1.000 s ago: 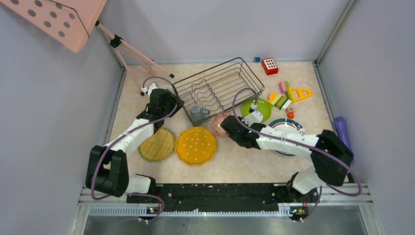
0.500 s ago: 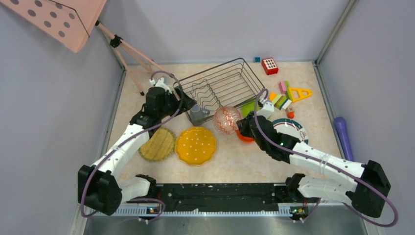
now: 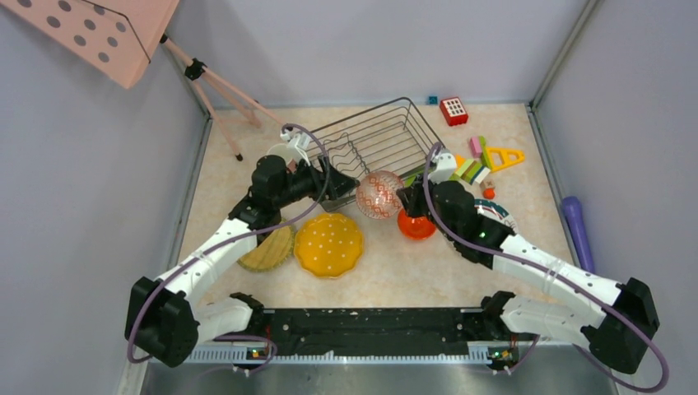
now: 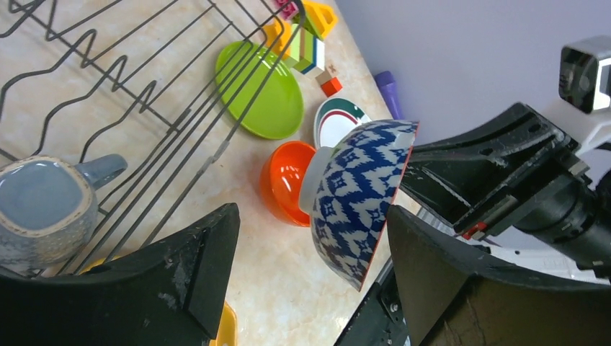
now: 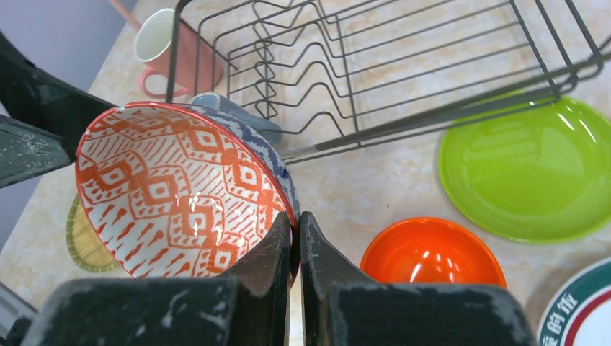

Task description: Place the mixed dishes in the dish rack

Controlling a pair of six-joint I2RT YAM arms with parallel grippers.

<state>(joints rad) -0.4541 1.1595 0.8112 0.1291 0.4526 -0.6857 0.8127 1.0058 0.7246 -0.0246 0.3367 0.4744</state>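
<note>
Nearest the arm bases, two yellow scalloped plates flat on the bench, one partly under the left arm. Just beyond, orange-red bowl upright on the bench, close under the right arm. Right hand pressed tight on the rim of the patterned bowl, held on edge above the bench, just off the near side of the dish rack; orange diamonds inside, blue pattern outside. Left hand spread and empty, just beside that bowl. Grey mug in the rack's near corner. Lime green plate and white green-rimmed plate on the bench right of the rack; green Chinese characters on the white one, cut off by the frame edge. Pink mug outside the rack's left end. Farthest, toy blocks; purple cylinder by the right wall.
</note>
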